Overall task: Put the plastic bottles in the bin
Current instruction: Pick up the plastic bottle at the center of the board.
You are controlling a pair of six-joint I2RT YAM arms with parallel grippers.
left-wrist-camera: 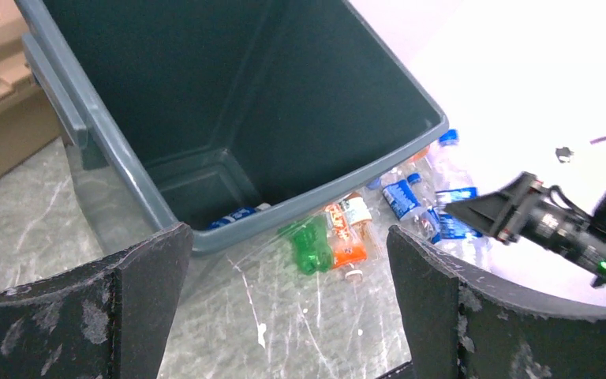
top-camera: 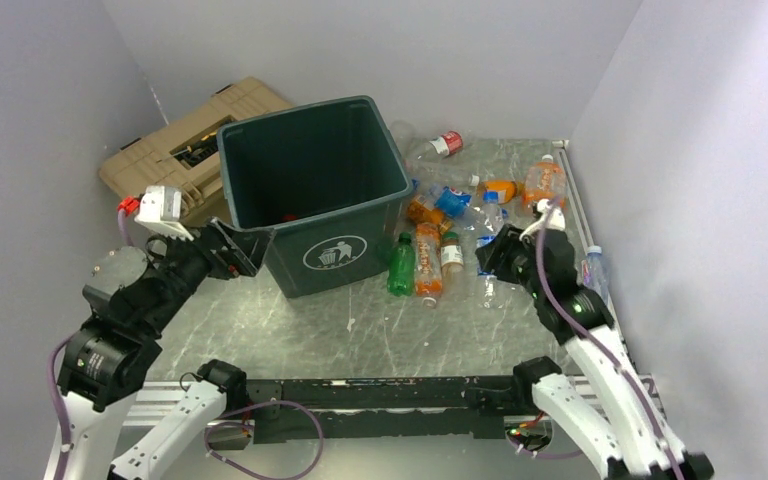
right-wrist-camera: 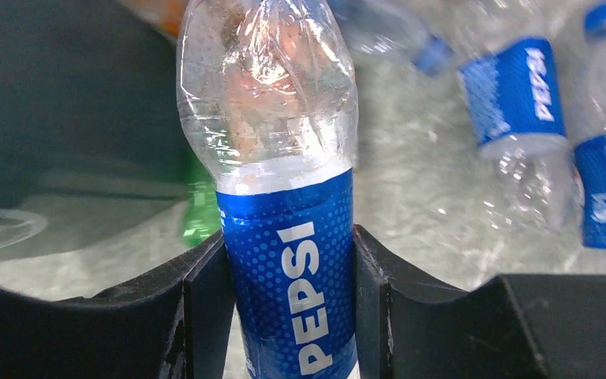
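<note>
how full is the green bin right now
Nearly empty: the bin shows mostly bare floor, with a blue-labelled bottle lying at the bottom.

— Overhead?
— High behind the arm bases (top-camera: 225, 380).
— Wrists?
— Left peers between its fingers (left-wrist-camera: 126, 316) into the bin (left-wrist-camera: 284, 95); right hugs the Pepsi bottle (right-wrist-camera: 292, 260) between its fingers (right-wrist-camera: 197, 316). Both catch the green bottle (left-wrist-camera: 309, 245) (right-wrist-camera: 200, 213).
</note>
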